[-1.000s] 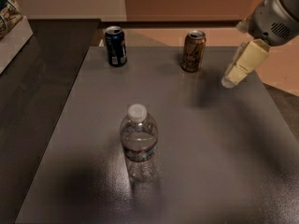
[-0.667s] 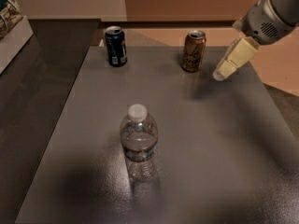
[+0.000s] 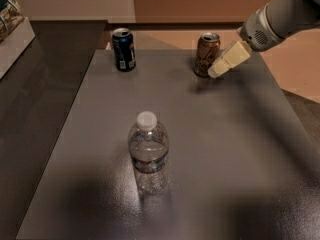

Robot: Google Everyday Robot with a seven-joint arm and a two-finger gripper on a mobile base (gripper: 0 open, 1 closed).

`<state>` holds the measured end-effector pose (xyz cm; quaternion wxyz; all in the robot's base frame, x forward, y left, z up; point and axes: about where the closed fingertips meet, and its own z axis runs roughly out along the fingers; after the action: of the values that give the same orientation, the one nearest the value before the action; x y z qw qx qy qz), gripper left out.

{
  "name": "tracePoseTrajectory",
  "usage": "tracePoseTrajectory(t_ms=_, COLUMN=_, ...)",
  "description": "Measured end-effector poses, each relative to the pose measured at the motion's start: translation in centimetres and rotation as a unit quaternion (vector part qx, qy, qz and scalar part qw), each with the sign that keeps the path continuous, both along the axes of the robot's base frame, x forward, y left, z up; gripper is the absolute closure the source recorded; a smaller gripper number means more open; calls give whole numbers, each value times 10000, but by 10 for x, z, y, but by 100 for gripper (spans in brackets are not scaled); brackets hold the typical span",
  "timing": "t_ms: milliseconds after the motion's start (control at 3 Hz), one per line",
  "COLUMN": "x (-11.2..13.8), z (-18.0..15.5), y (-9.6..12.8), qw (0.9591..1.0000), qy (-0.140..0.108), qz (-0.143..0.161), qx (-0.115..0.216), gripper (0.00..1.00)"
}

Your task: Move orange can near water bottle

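Orange can (image 3: 206, 54) was seen upright at upper centre-right, long axis vert., silver top up, well apart from water bottle (image 3: 148, 151) at lower centre. Gripper (image 3: 217, 70) was seen just beside can's right side; grip state couldn't be told.

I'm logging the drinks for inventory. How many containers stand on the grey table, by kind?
Cans: 2, the orange can and the dark blue can
Bottles: 1, the water bottle
Total: 3
The end effector is close beside the orange can, far from the water bottle.
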<state>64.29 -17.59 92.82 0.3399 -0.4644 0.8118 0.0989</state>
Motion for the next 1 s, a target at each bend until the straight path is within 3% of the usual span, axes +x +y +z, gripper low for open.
tracePoseTrajectory(t_ms=1000, x=85, z=-31, y=20, qw=9959, qy=-32, qz=-441, qx=784, gripper=2)
